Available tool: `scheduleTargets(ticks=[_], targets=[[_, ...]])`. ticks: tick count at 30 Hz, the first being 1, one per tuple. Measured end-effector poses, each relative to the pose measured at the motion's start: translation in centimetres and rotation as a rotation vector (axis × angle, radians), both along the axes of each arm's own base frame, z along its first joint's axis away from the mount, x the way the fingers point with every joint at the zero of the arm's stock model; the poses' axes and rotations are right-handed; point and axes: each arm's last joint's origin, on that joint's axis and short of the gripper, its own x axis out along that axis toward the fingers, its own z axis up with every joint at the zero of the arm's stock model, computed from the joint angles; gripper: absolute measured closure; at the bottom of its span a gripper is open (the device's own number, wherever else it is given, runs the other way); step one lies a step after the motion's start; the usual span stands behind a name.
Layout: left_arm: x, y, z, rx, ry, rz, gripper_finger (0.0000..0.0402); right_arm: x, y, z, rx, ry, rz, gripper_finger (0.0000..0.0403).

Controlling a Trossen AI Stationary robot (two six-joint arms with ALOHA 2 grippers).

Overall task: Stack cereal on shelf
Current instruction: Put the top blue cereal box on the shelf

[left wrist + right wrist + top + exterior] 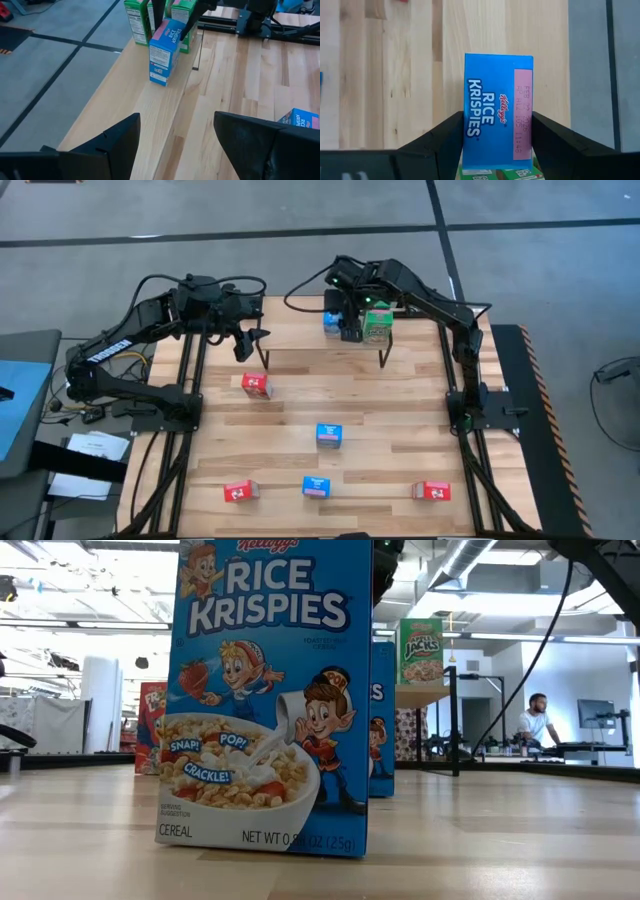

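The shelf (300,340) stands at the table's far middle. My right gripper (345,315) is above it, shut on a blue cereal box (164,50) that stands upright on the shelf top beside green boxes (377,327). My left gripper (250,340) is open and empty near the shelf's left end. Red boxes (256,385), (240,492), (431,491) and blue boxes (329,435), (317,486) stand on the table. In the low view one blue box (265,690) fills the foreground and a green box (422,650) shows on the shelf. My right gripper pinches the blue box between its two fingers (190,25), on two opposite sides just below its top edge (468,125). The fingers come from above, pointing down. The box is upright, and its bottom (157,81) seems to rest on the shelf top.
The shelf's black legs (384,358) reach the table behind the loose boxes. The table's far edge and the grey floor (45,75) lie just beyond the shelf. Both arm bases stand on black frames at the table's left and right sides. A person sits in the room behind.
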Motion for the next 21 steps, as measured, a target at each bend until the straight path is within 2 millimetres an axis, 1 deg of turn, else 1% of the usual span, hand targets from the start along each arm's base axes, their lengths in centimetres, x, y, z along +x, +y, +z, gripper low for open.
scheduleTargets(ticks=[7, 21], targets=[[0.0, 0.0, -0.01, 0.0, 0.0, 0.0, 0.0159, -0.12, -0.26, 0.0, 0.001, 0.0, -0.006, 0.0139], [0.01, 0.0, -0.01, 0.0, 0.0, 0.0, 0.0159, -0.24, -0.91, 0.11, -0.043, 0.0, 0.0, 0.0137]])
